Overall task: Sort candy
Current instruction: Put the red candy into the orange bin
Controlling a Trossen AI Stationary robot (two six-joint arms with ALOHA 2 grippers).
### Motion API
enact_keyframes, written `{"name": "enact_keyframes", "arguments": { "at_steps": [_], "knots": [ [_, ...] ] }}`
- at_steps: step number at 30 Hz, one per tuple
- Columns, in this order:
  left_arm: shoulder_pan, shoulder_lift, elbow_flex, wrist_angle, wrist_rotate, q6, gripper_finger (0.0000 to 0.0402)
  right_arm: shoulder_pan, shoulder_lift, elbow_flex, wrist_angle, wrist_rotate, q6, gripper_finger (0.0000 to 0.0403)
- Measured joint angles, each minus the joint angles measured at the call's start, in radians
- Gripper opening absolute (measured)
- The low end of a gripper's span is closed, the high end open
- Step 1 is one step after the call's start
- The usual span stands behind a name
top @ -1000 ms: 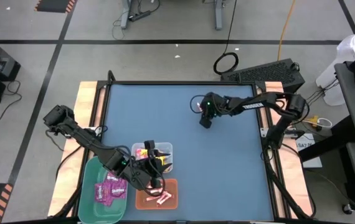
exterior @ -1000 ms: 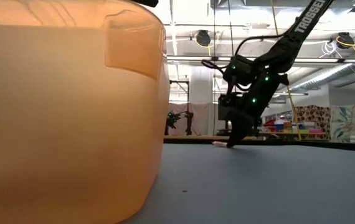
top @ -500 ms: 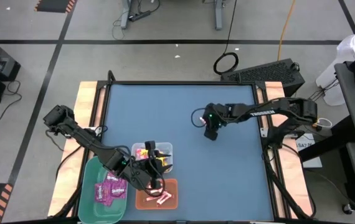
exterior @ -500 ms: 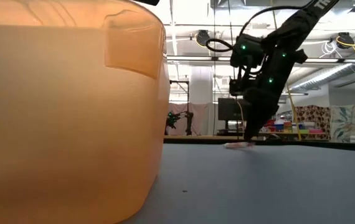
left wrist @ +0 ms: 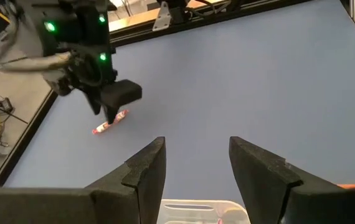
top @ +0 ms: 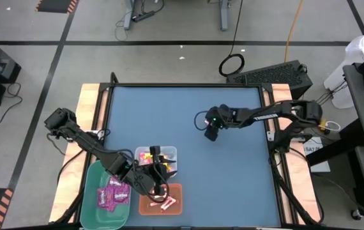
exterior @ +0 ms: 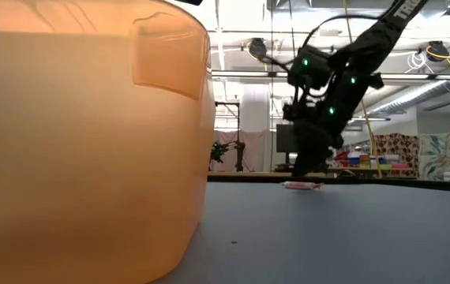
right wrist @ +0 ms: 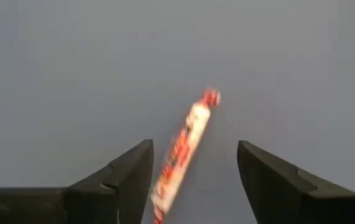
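Right gripper (right wrist: pixel 193 180) held mid-table, fingers apart, candy stick (right wrist: pixel 182 149) lying between them on table (top: pixel 182 128) (not gripped). Left gripper (left wrist: pixel 193 168) parked over near bins (top: pixel 159 155), fingers apart, empty.

Right gripper (right wrist: pixel 193 180) spread wide, pointing downward mid-table; left gripper (left wrist: pixel 193 165) parted, near edge.
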Motion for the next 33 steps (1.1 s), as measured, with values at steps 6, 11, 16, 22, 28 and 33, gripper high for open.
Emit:
{"name": "enact_keyframes", "arguments": {
  "at_steps": [6, 11, 16, 22, 28, 33],
  "knots": [
    [0.0, 0.0, 0.0, 0.0, 0.011, 0.0, 0.0183, 0.003, 0.098, -0.001, 0.039, 0.037, 0.027, 0.0204],
    [0.0, 0.0, 0.0, -0.001, 0.011, 0.0, 0.0183, 0.024, 0.117, 0.001, 0.045, 0.066, 0.027, 0.0152],
    [0.0, 0.0, 0.0, -0.002, 0.011, 0.001, 0.0183, 0.053, 0.095, -0.002, 0.041, 0.073, 0.032, 0.0067],
    [0.0, 0.0, 0.0, -0.004, 0.011, 0.004, 0.0183, 0.116, 0.019, -0.005, 0.019, 0.079, 0.029, 0.0013],
    [0.0, 0.0, 0.0, -0.004, 0.006, 0.009, 0.0183, 0.258, -0.138, -0.004, 0.008, 0.076, 0.074, 0.0043],
    [0.0, 0.0, 0.0, 0.002, 0.005, 0.008, 0.0183, 0.454, -0.27, -0.003, 0.015, 0.091, 0.105, 0.0037]
  ]
}}
